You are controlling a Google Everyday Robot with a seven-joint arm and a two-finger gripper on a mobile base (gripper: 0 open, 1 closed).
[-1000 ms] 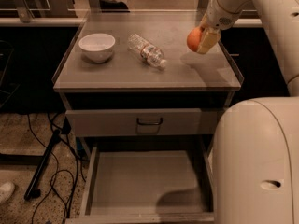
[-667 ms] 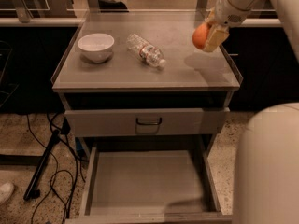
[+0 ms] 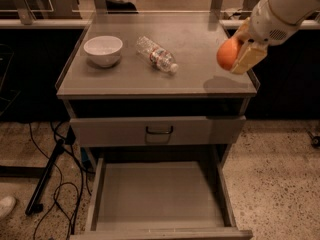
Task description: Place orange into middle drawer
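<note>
My gripper (image 3: 236,53) is shut on the orange (image 3: 227,53), a small round orange fruit. It holds the fruit in the air above the right end of the cabinet top (image 3: 200,74), close to its right edge. The middle drawer (image 3: 157,194) stands pulled open below, a wide shallow grey tray with a bare flat floor. It lies lower and to the left of the gripper. Above it is the shut drawer with the dark loop handle (image 3: 159,130).
A white bowl (image 3: 103,49) stands at the left of the cabinet top. A clear plastic bottle (image 3: 157,54) lies on its side near the middle. Black cables and a stand leg (image 3: 47,176) lie on the speckled floor at the left.
The gripper with the orange has risen off the top and shifted toward the right edge. The arm's white bulk has left the lower right of the view.
</note>
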